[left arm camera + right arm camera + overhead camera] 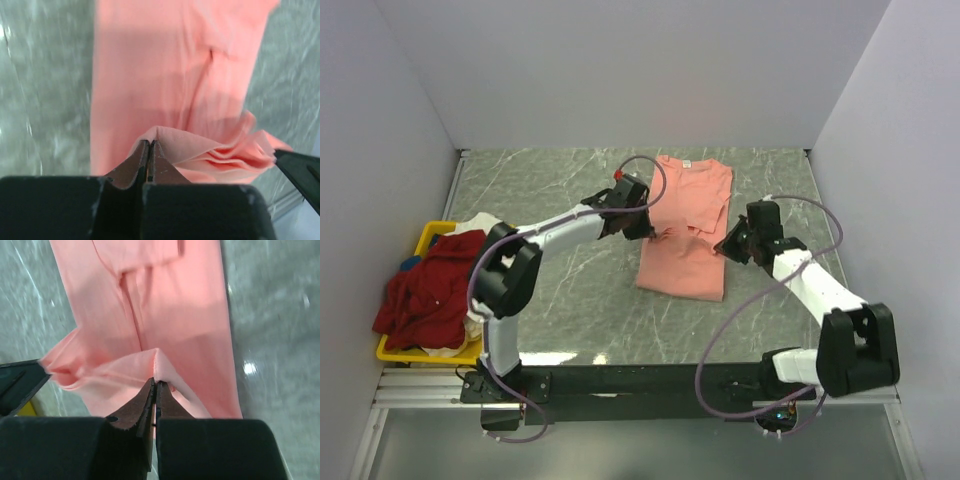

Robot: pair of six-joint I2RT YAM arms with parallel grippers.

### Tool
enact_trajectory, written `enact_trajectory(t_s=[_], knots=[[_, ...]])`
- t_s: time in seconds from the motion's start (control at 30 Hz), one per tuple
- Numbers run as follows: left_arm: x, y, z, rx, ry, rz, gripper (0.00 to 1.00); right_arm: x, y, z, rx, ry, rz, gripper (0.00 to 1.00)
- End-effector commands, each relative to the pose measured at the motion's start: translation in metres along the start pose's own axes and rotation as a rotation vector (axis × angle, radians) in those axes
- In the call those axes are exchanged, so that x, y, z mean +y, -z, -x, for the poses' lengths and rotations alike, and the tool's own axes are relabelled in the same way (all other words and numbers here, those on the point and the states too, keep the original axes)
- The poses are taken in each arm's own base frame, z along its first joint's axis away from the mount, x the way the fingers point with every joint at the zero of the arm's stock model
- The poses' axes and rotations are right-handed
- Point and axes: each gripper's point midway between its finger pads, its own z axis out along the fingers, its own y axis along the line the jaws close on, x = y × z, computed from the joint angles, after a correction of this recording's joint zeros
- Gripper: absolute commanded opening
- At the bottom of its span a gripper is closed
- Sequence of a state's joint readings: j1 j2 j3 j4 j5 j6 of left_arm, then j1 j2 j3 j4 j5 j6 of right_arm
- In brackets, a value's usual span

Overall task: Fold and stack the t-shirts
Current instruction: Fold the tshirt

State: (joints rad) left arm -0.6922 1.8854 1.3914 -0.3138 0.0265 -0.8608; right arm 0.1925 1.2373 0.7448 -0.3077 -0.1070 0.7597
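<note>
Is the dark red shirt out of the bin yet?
No, the dark red shirt lies heaped in the yellow bin at the far left.

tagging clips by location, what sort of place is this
Probably a robot lab test cell: plain white walls box in a marble-look table, the left arm and right arm are mounted on a black rail, and a yellow bin sits at the side.

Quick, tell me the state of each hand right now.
Left hand: closed, pinching a fold of the pink shirt.
Right hand: closed, pinching a fold of the same pink shirt.
</note>
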Motion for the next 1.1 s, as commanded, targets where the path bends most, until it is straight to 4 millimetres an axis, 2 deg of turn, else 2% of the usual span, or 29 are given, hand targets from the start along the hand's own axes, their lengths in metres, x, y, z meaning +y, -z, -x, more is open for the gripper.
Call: enact_trajectory(t_s=[0.0, 0.07, 0.1, 0.13, 0.2, 0.3, 0.47, 0.63, 0.67, 0.7, 0.73, 0.77, 0.8, 0.9, 0.97, 1.0, 1.03, 1.07], knots=[[-0.009, -0.018, 0.026, -0.006, -0.015, -0.045, 0.01, 0.03, -0.01, 0.045, -0.079, 0.0, 0.116, 0.0], [-0.005, -0.024, 0.038, -0.011, -0.005, -0.038, 0.01, 0.025, -0.025, 0.046, -0.041, -0.013, 0.107, 0.0], [-0.001, -0.031, 0.037, 0.007, 0.003, -0.038, 0.01, 0.027, -0.028, 0.051, -0.038, -0.012, 0.111, 0.0], [0.001, -0.032, 0.043, 0.002, 0.009, -0.04, 0.01, 0.02, -0.037, 0.052, -0.02, -0.022, 0.094, 0.0], [0.002, -0.037, 0.047, 0.007, 0.013, -0.053, 0.01, 0.022, -0.042, 0.057, -0.008, -0.027, 0.105, 0.0], [0.004, -0.041, 0.055, 0.008, 0.008, -0.059, 0.01, 0.014, -0.055, 0.059, 0.022, -0.044, 0.088, 0.0], [0.004, -0.049, 0.06, 0.02, 0.0, -0.07, 0.01, 0.004, -0.059, 0.067, 0.015, -0.075, 0.08, 0.0], [0.003, -0.055, 0.063, 0.024, -0.005, -0.075, 0.01, 0.002, -0.064, 0.064, 0.045, -0.089, 0.096, 0.0], [0.007, -0.057, 0.063, 0.028, -0.002, -0.064, 0.01, -0.005, -0.066, 0.07, 0.04, -0.107, 0.087, 0.01], [0.009, -0.058, 0.063, 0.029, 0.001, -0.06, 0.05, -0.005, -0.067, 0.071, 0.044, -0.107, 0.089, 0.13], [0.011, -0.057, 0.067, 0.026, 0.004, -0.06, 0.08, -0.004, -0.067, 0.07, 0.056, -0.107, 0.1, 0.18], [0.012, -0.054, 0.072, 0.016, 0.004, -0.063, 0.16, -0.003, -0.067, 0.073, 0.054, -0.101, 0.104, 0.24], [0.016, -0.052, 0.077, 0.006, 0.011, -0.057, 0.25, -0.004, -0.066, 0.074, 0.053, -0.097, 0.101, 0.35], [0.018, -0.032, 0.094, -0.049, 0.006, -0.067, 0.47, -0.002, -0.056, 0.084, 0.024, -0.078, 0.089, 0.43], [0.021, -0.012, 0.108, -0.109, 0.01, -0.065, 0.55, -0.001, -0.045, 0.088, -0.005, -0.059, 0.076, 0.45], [0.025, -0.008, 0.105, -0.112, 0.013, -0.055, 0.55, -0.001, -0.042, 0.088, -0.011, -0.058, 0.074, 0.45], [0.016, 0.004, 0.111, -0.141, 0.009, -0.083, 0.55, -0.002, -0.039, 0.084, -0.012, -0.058, 0.074, 0.44], [0.011, 0.008, 0.109, -0.14, 0.007, -0.105, 0.51, 0.001, -0.033, 0.085, -0.033, -0.045, 0.078, 0.44]])
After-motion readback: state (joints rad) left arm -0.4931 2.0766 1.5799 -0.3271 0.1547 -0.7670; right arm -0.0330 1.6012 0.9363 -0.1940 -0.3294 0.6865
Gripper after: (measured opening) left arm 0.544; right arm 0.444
